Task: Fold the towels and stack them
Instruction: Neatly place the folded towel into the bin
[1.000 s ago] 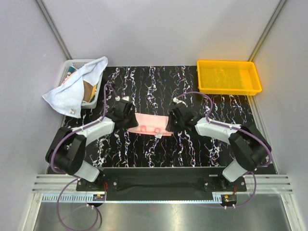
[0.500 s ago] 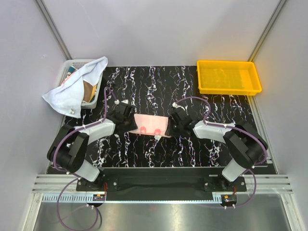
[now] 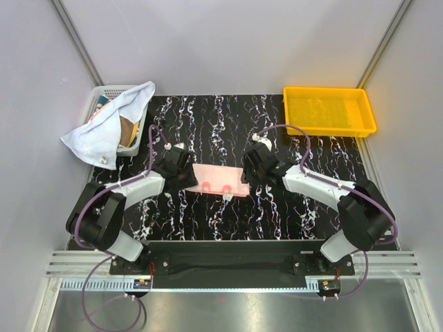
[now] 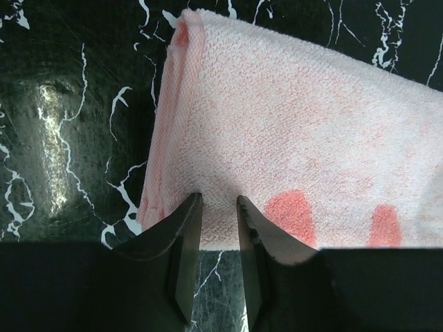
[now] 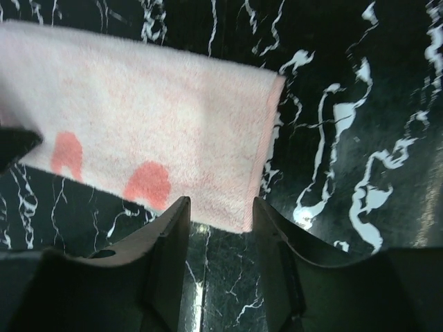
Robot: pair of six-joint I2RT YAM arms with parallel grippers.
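Pink towel: the pink towel (image 3: 220, 179) lay folded into a flat strip at the middle of the worktop (image 3: 221, 117), between the two hands, with two darker red patches along its near edge.
Left hand: the left hand (image 4: 214, 204) sat at the towel's left end. Its jaws stood a little apart, straddling the near edge, and flat cloth showed in the gap. I could not tell whether they pinched it.
Right hand: the right hand (image 5: 220, 207) was at the towel's right end, jaws parted and holding nothing, with the towel's near right corner showing between the fingers.
Other towels: a white towel (image 3: 104, 128) hung over the front of the white basket (image 3: 111, 89) at the far left. A brown towel (image 3: 127, 129) was tucked inside beneath it.
Yellow tray: the yellow tray (image 3: 331, 131) stood at the far right corner, well apart from the towels.
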